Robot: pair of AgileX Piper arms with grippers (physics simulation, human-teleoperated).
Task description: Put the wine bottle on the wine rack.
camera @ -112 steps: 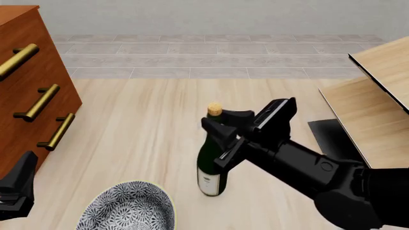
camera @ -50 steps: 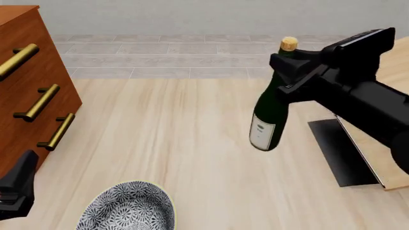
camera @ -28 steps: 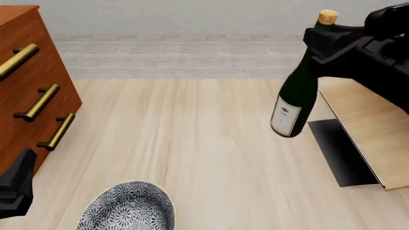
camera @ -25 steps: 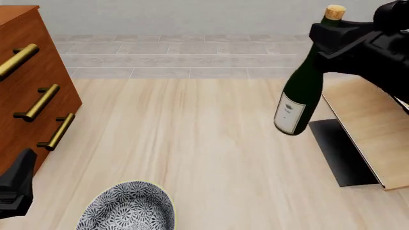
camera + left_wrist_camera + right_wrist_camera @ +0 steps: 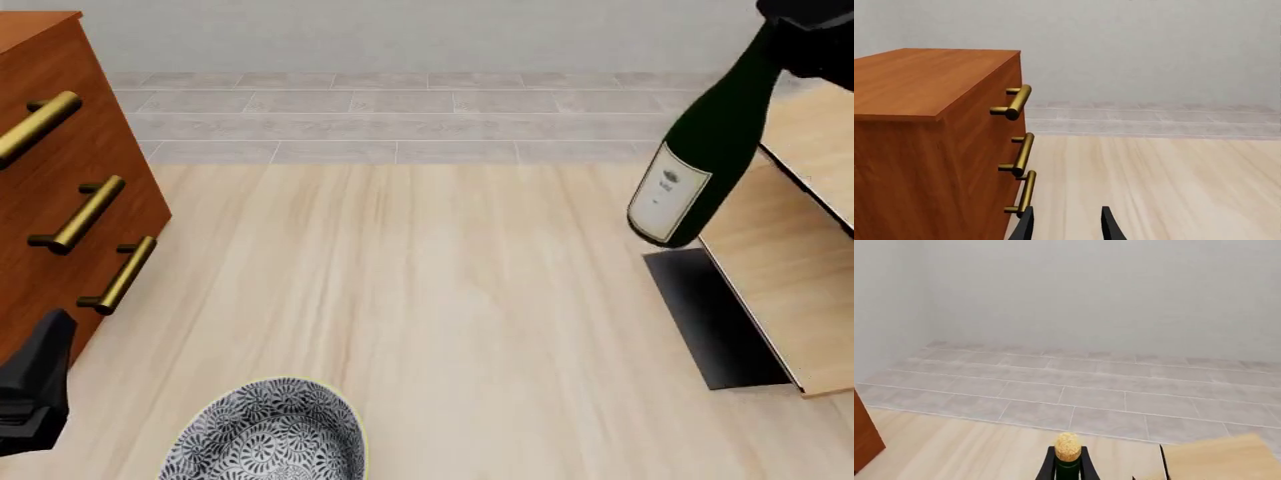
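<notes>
Right gripper (image 5: 1067, 466) fingers pinch the bottle (image 5: 698, 150) neck, holding it tilted in the air above the desk (image 5: 441, 300), beside the rack (image 5: 787, 250). Left gripper (image 5: 1066, 225) fingers spread near the cabinet (image 5: 54, 180)

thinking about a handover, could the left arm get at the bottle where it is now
Probably not. The left gripper sits low by the cabinet, while the bottle hangs high at the far right over the rack, held by the right arm.
</notes>
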